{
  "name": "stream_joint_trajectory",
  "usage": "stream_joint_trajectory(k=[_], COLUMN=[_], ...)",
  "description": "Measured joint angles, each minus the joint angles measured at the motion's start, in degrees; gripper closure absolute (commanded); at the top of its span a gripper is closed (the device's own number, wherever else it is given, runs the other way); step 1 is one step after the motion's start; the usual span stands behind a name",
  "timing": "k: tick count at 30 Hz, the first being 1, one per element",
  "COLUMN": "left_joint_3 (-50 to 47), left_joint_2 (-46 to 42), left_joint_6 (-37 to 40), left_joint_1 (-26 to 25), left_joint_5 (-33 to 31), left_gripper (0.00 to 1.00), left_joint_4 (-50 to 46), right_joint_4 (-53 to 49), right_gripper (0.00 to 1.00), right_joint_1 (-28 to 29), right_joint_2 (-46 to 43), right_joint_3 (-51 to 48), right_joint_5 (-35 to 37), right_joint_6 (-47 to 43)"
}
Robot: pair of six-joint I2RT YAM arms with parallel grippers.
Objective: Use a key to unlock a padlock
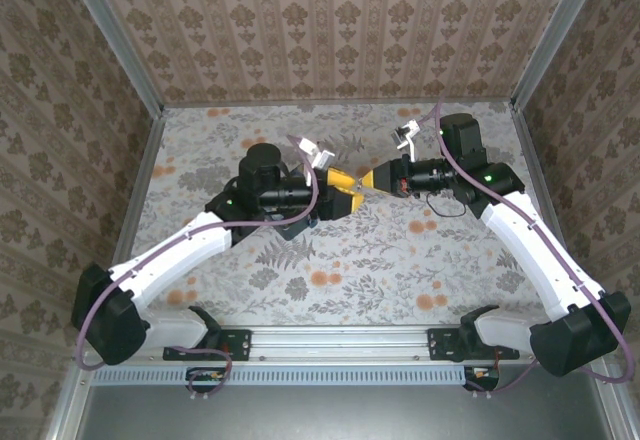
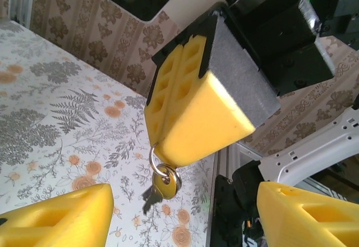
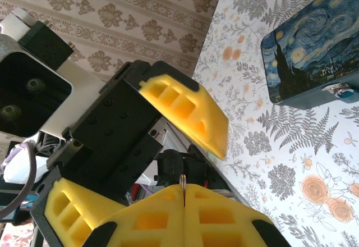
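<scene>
Over the middle of the floral tabletop [image 1: 380, 280] the two arms meet tip to tip, the left end effector [image 1: 348, 190] reaching in from 9 o'clock and the right end effector [image 1: 372, 184] from 3 o'clock. The left one is released, its yellow fingers [image 2: 61, 219] spread wide with nothing between them. The right one is clenched on a key ring [image 2: 164, 171], most of which hangs free below its fingertips. A small brass key [image 2: 160, 188] dangles below, its blade dark and blurred. From overhead the ring and key are too small to make out. In the right wrist view only a thin sliver of the ring shows at the seam of the closed fingers. At 2 o'clock in that view a starry-night box [image 3: 314, 45] lies on the tabletop, cut off by the frame. At its metal latch sits a small teal-blue piece, apparently the padlock [image 3: 350, 94], also clipped by the frame edge. I cannot tell whether it is locked.
</scene>
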Motion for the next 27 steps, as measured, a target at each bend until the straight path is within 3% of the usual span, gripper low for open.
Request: stream_joint_trajectory(k=[2,5,15,24,27], left_joint_3=[0.2,0.9,1.5,1.5,1.5], left_joint_2=[0.8,1.9,2.5,2.1,2.1], left_joint_6=[0.0,-0.3,0.0,0.7,0.7], left_joint_1=[-0.3,-0.5,-1.1,-0.7,-0.7], left_joint_5=[0.4,0.7,1.4,0.7,0.5], left_gripper=[0.33,0.47,0.78,0.91,0.89], left_joint_4=[0.0,0.3,0.6,-1.9,-2.2], right_joint_4=[0.3,0.8,0.9,1.2,1.2], right_gripper=[1.00,1.00,1.00,1.00,1.00], right_joint_1=[0.0,0.0,-0.5,-1.1,-1.2], right_joint_2=[0.0,0.0,0.0,0.0,0.0], right_joint_3=[0.0,0.0,0.0,0.0,0.0], right_joint_5=[-0.1,-0.1,-0.2,-1.4,-1.4], right_joint_6=[0.0,0.0,0.0,0.0,0.0])
